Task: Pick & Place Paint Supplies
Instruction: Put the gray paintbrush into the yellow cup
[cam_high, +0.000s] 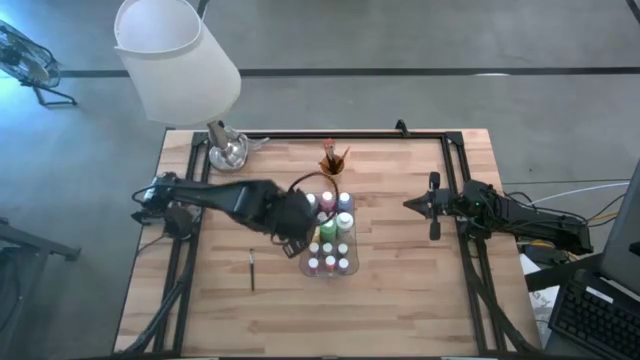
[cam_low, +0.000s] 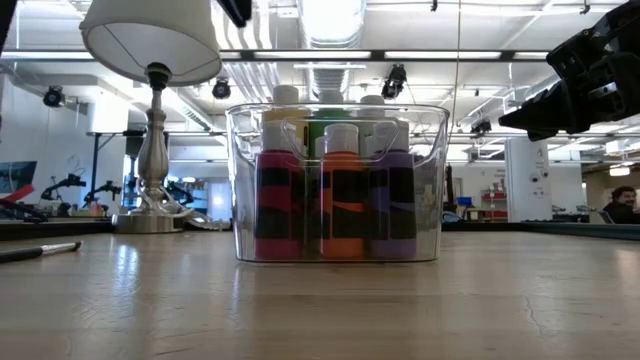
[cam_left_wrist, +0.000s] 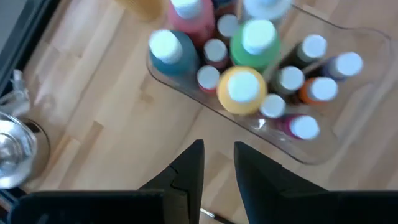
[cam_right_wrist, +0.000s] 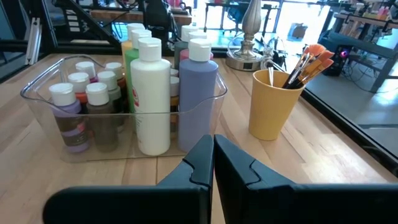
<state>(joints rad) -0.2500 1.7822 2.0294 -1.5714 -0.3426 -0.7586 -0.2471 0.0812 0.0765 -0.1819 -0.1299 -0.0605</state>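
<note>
Dark, nearly closed fingers with only a narrow gap and nothing between them form the left gripper (cam_left_wrist: 217, 165), which hangs above the table just beside the clear plastic tray (cam_high: 331, 270), at its left side in the high view. The right gripper (cam_right_wrist: 213, 155) is shut and empty, well apart from the tray near the table's right side, facing it.

The tray sits near the table centre and holds the paint bottles (cam_high: 330, 237); roughly a dozen white caps are countable from above, though an exact total cannot be told. All stand upright, caps up, long axes vertical. The left wrist view shows yellow (cam_left_wrist: 242, 90), green (cam_left_wrist: 255, 45), teal (cam_left_wrist: 169, 51) and pink-red bottles; the right wrist view shows a tall white bottle (cam_right_wrist: 150, 96) and a lavender bottle (cam_right_wrist: 198, 93) at the tray's near wall.

One mustard-yellow cup (cam_right_wrist: 272, 102) stands just beyond the tray, holding several brushes (cam_right_wrist: 306, 62) bristles up. One loose dark paintbrush (cam_high: 252, 270) lies flat on the wood left of the tray, its long axis running front to back.
</note>
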